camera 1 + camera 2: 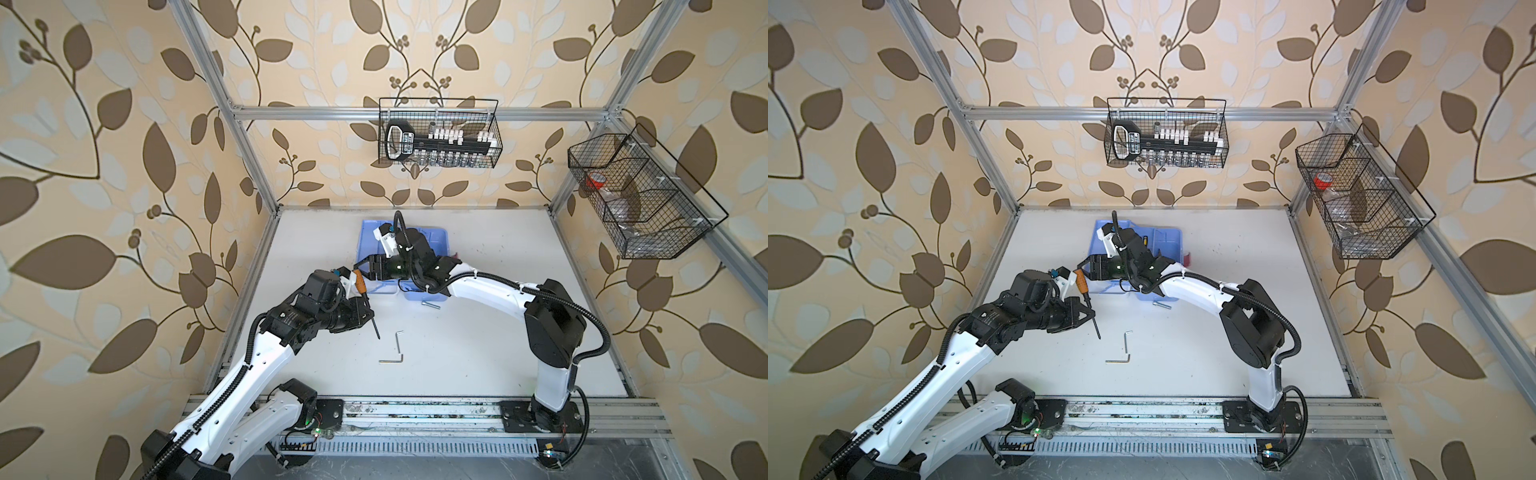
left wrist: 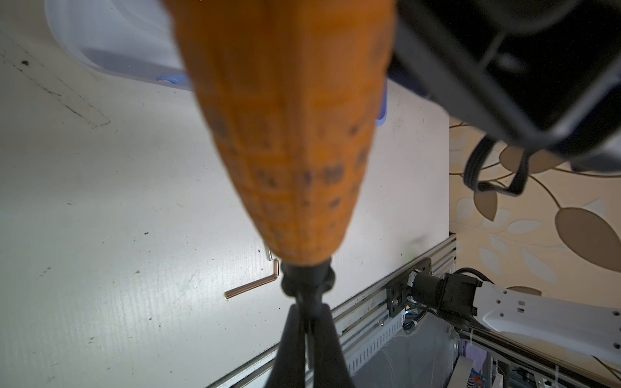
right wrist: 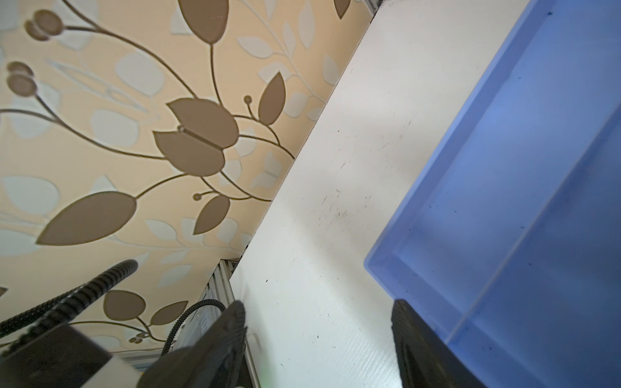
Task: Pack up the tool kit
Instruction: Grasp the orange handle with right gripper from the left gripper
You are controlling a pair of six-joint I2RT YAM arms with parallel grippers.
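My left jaws clamp the screwdriver (image 1: 360,286) near-left of the blue tool kit (image 1: 436,237) on the far worktop (image 1: 498,332); my right jaws stand wide at its handle. I judge it, two hex keys (image 1: 400,340) and a bolt (image 1: 431,304) not yet packed.

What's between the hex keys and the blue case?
Only the bolt, lying close to the blue case; the rest of that table stretch is bare, in both top views.

Orange-handled screwdriver (image 1: 359,286), light blue case (image 1: 367,239), leaf-patterned walls (image 1: 124,166)
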